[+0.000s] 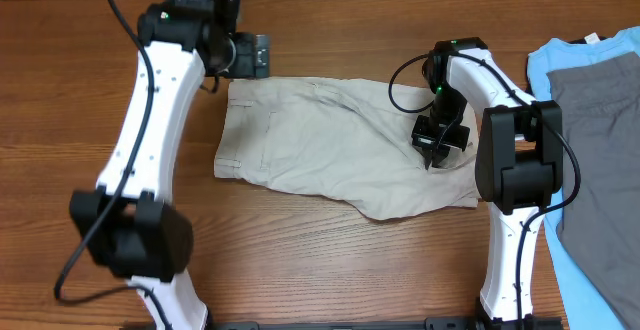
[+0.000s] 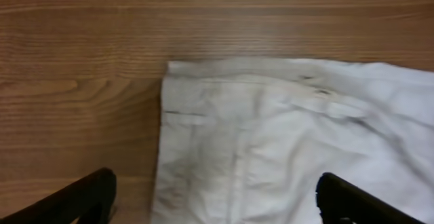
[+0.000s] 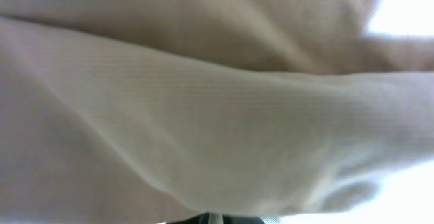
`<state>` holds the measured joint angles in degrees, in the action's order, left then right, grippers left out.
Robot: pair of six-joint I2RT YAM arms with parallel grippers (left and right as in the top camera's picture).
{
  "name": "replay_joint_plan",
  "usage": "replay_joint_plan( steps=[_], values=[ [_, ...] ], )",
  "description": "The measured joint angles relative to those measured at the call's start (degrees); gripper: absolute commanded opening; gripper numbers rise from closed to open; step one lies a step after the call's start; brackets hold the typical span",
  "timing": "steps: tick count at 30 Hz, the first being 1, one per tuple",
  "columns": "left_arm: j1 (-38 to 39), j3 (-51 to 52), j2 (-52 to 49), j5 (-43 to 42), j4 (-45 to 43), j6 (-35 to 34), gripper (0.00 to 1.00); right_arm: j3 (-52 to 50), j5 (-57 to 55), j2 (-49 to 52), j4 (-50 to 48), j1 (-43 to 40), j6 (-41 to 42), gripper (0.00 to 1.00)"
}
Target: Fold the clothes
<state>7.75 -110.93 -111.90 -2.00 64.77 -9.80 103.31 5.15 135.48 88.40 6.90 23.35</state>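
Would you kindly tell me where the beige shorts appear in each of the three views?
Overhead: the shorts lie spread at the picture's centre.
Left wrist: the shorts fill the lower right, ahead of the open left pincer.
Right wrist: blurred shorts fabric fills the frame.
Shared landmark: the shorts' corner on the wooden table, overhead and left wrist only.

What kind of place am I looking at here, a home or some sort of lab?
Probably a robotics lab or test bench: a left arm and right arm stand at a wooden table, with khaki shorts spread between them and a grey garment at the side.
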Motion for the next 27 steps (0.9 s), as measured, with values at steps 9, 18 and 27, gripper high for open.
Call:
replay_joint_plan(
  steps=[9,18,27],
  values=[
    [-10.38,0.04,-13.18,-11.98,-7.08,13.88,0.79,0.00,0.00,0.00,0.00,0.00,-0.02,0.04],
    [-10.23,0.11,-19.19,-15.65,-10.93,22.16,0.69,0.00,-0.02,0.00,-0.02,0.00,0.00,0.04],
    [-8.20,0.11,-22.01,-16.06,-11.74,25.14,0.70,0.00,-0.04,0.00,-0.04,0.00,-0.04,0.04]
  ],
)
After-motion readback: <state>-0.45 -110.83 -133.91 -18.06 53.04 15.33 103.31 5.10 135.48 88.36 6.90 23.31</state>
